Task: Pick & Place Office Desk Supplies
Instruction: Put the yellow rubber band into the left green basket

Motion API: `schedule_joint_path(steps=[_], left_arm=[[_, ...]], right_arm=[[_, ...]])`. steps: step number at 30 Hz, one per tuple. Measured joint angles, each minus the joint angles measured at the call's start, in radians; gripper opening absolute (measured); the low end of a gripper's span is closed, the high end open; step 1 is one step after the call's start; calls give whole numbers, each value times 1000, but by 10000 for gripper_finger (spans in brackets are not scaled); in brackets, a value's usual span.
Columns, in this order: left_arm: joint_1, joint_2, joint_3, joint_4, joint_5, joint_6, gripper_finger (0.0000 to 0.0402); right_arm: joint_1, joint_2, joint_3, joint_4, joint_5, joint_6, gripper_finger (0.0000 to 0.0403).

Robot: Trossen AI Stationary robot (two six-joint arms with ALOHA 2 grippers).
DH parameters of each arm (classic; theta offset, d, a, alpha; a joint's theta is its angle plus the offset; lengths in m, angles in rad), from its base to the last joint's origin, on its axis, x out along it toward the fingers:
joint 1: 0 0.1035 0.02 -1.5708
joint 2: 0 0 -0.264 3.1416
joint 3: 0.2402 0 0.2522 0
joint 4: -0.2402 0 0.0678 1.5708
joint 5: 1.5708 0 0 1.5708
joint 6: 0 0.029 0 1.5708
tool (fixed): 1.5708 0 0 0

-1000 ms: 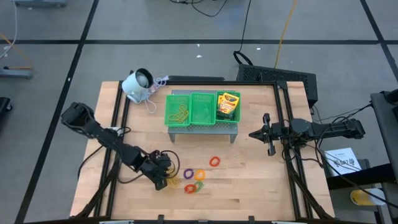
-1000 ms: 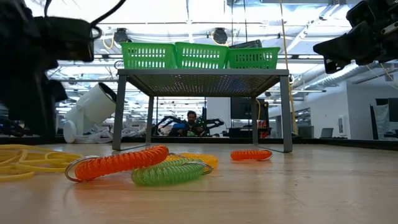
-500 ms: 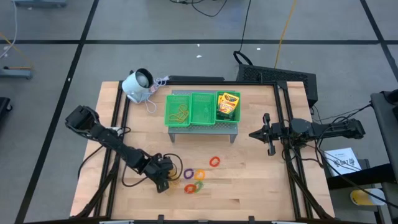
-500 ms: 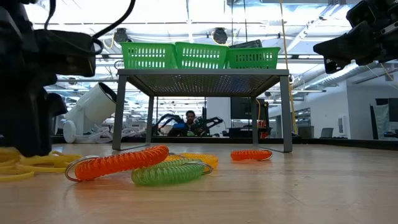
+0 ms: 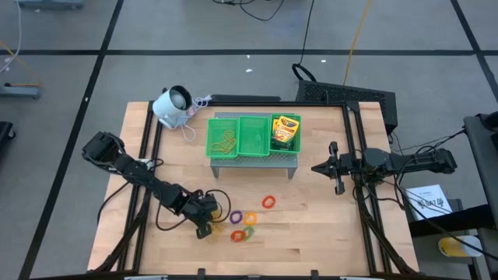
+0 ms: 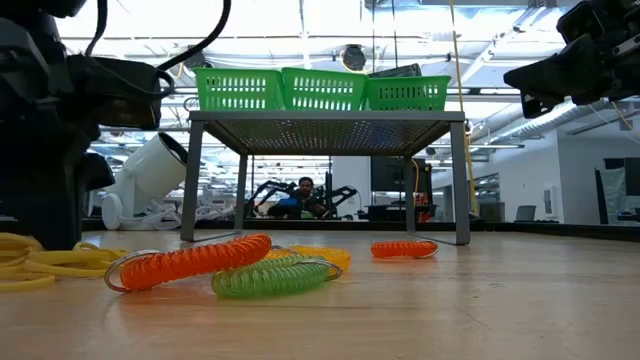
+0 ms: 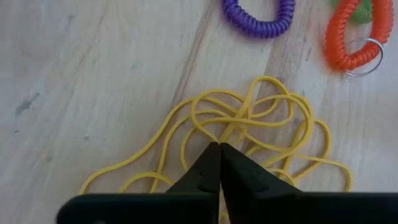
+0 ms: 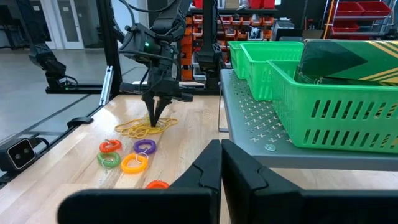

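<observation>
Rubber bands [image 7: 249,134] lie in a loose yellow tangle on the counter [image 5: 311,225] right under the left hand [image 7: 219,163], whose fingers are pinched together on strands near the heap's middle. They look light, limp and stretchy, so I'd expect loops to trail or slip free. The right hand [image 8: 220,163] waits shut, well apart.

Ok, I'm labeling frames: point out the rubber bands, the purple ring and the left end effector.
rubber bands [image 7: 267,124], left wrist view, middle of the tangle.
purple ring [image 7: 260,15], left wrist view, its coiled lower arc.
left end effector [image 7: 219,148], left wrist view, the closed fingertips.
</observation>
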Motion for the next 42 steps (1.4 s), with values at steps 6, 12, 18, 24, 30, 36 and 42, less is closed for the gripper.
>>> schedule_joint_path(steps=[6,12,18,24,30,36,42], left_arm=[[28,-5,0,8,30,22,9],[35,-87,13,-3,-2,85,5],[29,-186,24,0,-88,146,3],[27,-257,24,10,-169,199,2],[27,-334,24,47,-255,259,2],[27,-410,43,72,-321,357,2],[27,-485,79,83,-368,487,3]], right_arm=[[0,0,0,0,0,0,0],[0,0,0,0,0,0,0],[0,0,0,0,0,0,0],[0,0,0,0,0,0,0],[0,0,0,0,0,0,0],[0,0,0,0,0,0,0],[0,0,0,0,0,0,0]])
